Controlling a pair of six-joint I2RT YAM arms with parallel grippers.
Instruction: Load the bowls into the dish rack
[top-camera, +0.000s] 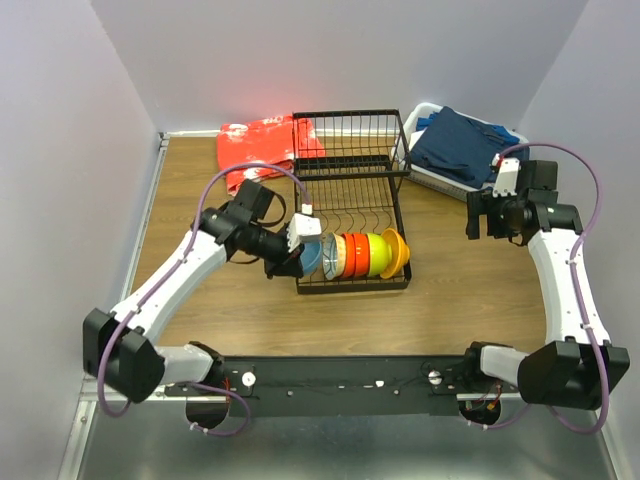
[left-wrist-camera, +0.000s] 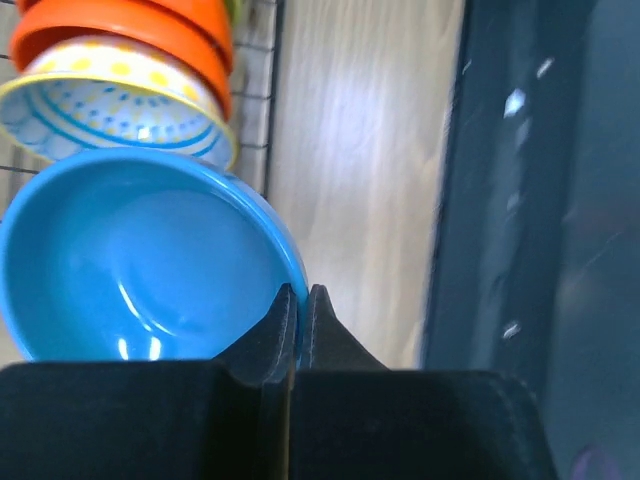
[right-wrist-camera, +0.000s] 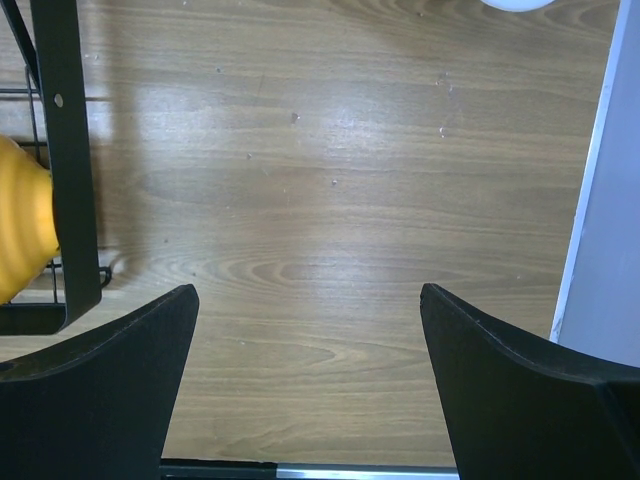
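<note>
six bowls stand on edge in a row along the front of the dish rack (top-camera: 350, 135), which sits mid-table (top-camera: 450, 290): from the left a blue bowl (top-camera: 313, 258), a white patterned bowl (top-camera: 330, 256), two red-orange bowls (top-camera: 350, 255), a lime green bowl (top-camera: 374, 253) and a yellow-orange bowl (top-camera: 396, 252) at the right end. the left gripper (top-camera: 298, 258) is at the rack's front left corner, pinched onto the blue bowl; in the left wrist view its fingers (left-wrist-camera: 322, 325) are nearly together, clamped on the rim of the blue bowl (left-wrist-camera: 140, 260), with the white patterned bowl (left-wrist-camera: 120, 110) just behind it and the red-orange bowls (left-wrist-camera: 130, 25) beyond that. the right gripper (top-camera: 478, 215) hangs over bare wood to the right of the rack, apart from it, spread wide and holding nothing; its wrist view shows the fingers (right-wrist-camera: 110, 360) far apart above the table (right-wrist-camera: 330, 180), the rack's black frame (right-wrist-camera: 65, 150) and the yellow-orange bowl (right-wrist-camera: 18, 220) at the left edge. a white basket (top-camera: 425, 172) with a blue cloth (top-camera: 460, 145) stands at the back right, and a red bundle (top-camera: 255, 148) lies at the back left
</note>
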